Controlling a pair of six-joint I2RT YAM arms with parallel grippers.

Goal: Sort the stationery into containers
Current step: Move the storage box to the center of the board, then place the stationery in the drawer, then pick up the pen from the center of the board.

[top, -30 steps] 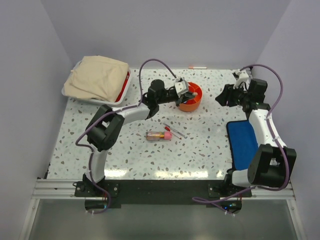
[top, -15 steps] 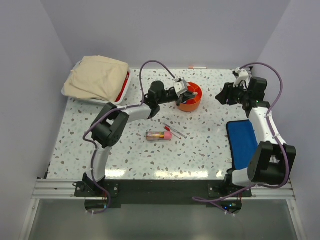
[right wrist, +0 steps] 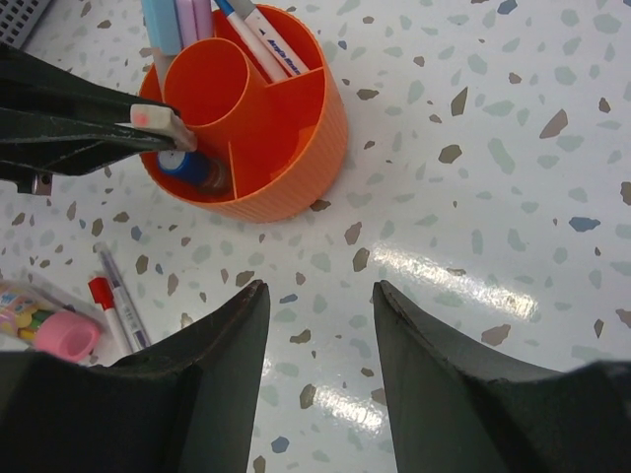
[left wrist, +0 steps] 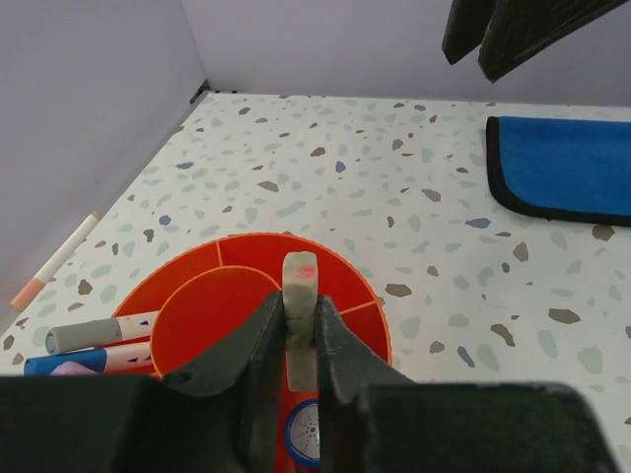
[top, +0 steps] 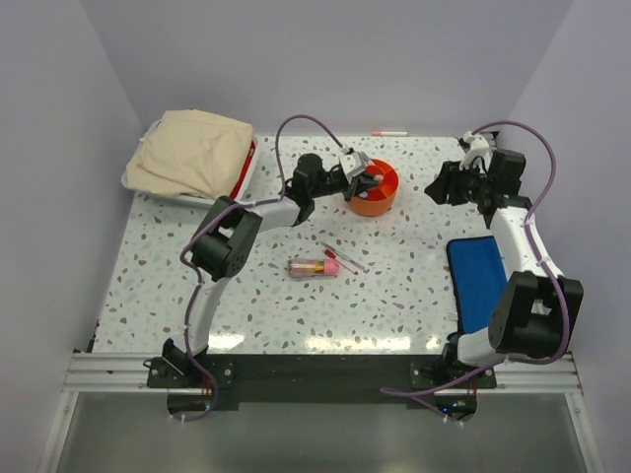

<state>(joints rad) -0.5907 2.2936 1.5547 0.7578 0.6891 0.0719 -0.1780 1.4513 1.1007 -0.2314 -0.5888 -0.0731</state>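
Note:
The orange tub (top: 379,193) stands at the back middle of the table. My left gripper (top: 367,181) hovers over it, shut on a small grey-white block with a red mark (left wrist: 299,281), seen also in the right wrist view (right wrist: 158,120). The block sits above the tub (left wrist: 207,315) beside its central cup. Markers (left wrist: 99,335) and a blue round cap (left wrist: 304,434) lie in the compartments. A clear tube (top: 308,266), a pink cap (top: 331,266) and thin pens (top: 345,256) lie on the table. My right gripper (top: 437,189) is open and empty, right of the tub (right wrist: 286,158).
A blue mat (top: 478,281) lies at the right edge. A beige cloth bundle (top: 192,153) fills a white tray at the back left. One pen (top: 389,132) lies against the back wall. Walls close in on three sides.
My left arm's elbow has swung right and farther back while its gripper stays over the tub with the block. The right arm has barely moved.

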